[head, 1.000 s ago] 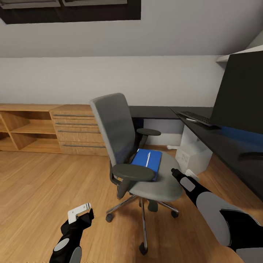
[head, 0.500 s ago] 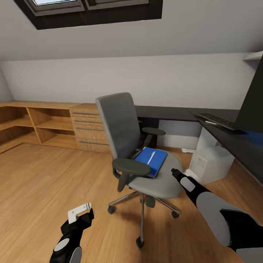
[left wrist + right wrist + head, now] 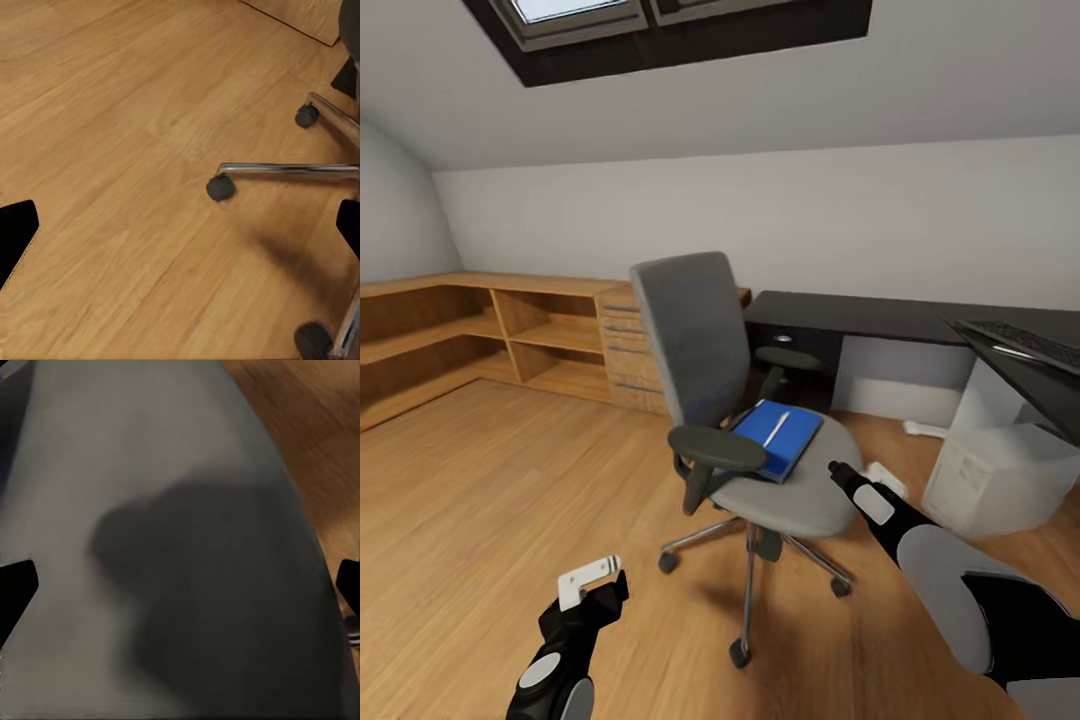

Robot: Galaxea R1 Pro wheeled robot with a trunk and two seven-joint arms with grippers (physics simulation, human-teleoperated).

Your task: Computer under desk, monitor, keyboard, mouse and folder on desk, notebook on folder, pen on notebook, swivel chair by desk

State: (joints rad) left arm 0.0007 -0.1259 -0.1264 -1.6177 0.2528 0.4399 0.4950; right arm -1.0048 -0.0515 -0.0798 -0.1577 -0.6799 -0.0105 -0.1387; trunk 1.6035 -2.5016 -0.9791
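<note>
The grey swivel chair (image 3: 705,370) stands on the wooden floor in the middle of the head view. A blue folder (image 3: 780,440) lies on its seat with a white pen (image 3: 775,430) on top; I cannot tell a notebook apart from it. The black desk (image 3: 860,315) runs along the wall at the right, with the keyboard (image 3: 1025,343) on its near wing and the white computer tower (image 3: 995,475) beneath. My right gripper (image 3: 838,468) (image 3: 180,592) is open, just over the grey seat's front right edge. My left gripper (image 3: 595,582) (image 3: 180,232) is open, low over the floor near the chair's castors (image 3: 220,187).
Wooden shelves and a drawer unit (image 3: 510,335) line the wall at the left. A small white object (image 3: 925,430) lies on the floor under the desk. The chair's chrome legs (image 3: 750,590) spread between my arms. Open floor lies to the left.
The whole picture has shifted: the camera turned left, so the monitor slid out at the right and more shelving shows. Both arms hold the same pose.
</note>
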